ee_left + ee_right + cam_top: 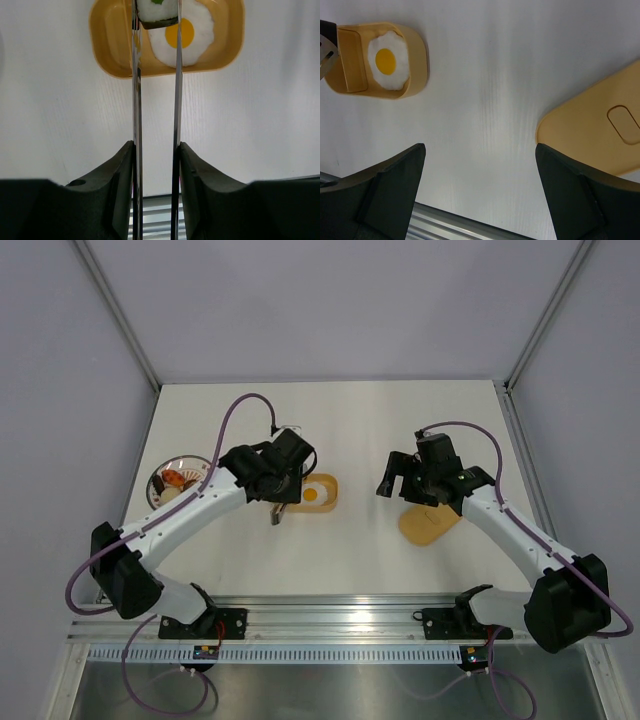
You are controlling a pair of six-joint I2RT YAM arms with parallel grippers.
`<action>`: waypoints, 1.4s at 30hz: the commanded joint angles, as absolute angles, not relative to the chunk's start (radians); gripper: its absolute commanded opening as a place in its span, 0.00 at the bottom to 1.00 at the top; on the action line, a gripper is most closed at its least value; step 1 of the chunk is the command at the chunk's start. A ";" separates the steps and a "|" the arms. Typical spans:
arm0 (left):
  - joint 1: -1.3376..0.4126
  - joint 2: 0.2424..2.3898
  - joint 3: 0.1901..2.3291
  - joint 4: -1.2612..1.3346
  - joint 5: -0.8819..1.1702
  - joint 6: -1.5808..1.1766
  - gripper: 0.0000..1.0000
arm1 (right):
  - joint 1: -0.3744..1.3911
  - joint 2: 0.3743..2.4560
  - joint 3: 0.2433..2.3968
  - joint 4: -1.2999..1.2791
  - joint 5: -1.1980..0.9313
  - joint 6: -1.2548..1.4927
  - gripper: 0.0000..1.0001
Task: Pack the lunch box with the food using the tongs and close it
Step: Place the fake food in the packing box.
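Left gripper (156, 152) clamps the tongs (137, 100), pointing straight ahead, tips pinching a roll piece (157, 11) over the crosswise lunch box (107, 42).

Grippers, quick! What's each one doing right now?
Left gripper: shut on the tongs, which pinch a food piece at the lunch box.
Right gripper: open, holding nothing.

Bright, even, diffuse light falls from overhead. The white table (400, 430) is close to washed out, and shadows on it are faint and soft-edged. The aluminium rail (340, 612) at the near edge shows pale glare. In the left wrist view the tongs (136, 125) carry thin bright reflections, and the lunch box (110, 45) beyond is sharp. A soft sheen streaks the table in the right wrist view.
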State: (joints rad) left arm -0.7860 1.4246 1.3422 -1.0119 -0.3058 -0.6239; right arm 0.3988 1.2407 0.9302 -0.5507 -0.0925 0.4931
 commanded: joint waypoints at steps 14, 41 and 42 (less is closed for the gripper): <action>-0.792 1.490 1.298 -0.914 -0.316 -0.689 0.09 | 0.394 1.212 0.925 -0.574 -0.066 0.502 1.00; -0.792 1.457 1.224 -0.859 -0.344 -0.696 0.09 | 0.394 1.195 0.916 -0.578 -0.072 0.514 1.00; -0.792 1.463 1.227 -0.859 -0.347 -0.696 0.11 | 0.394 1.192 0.914 -0.580 -0.072 0.514 0.99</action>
State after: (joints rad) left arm -0.7902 1.4502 1.2083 -0.9119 -0.3080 -0.6998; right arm 0.3988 1.2232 0.9142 -0.5739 -0.0883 0.5064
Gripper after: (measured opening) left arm 0.390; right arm 0.993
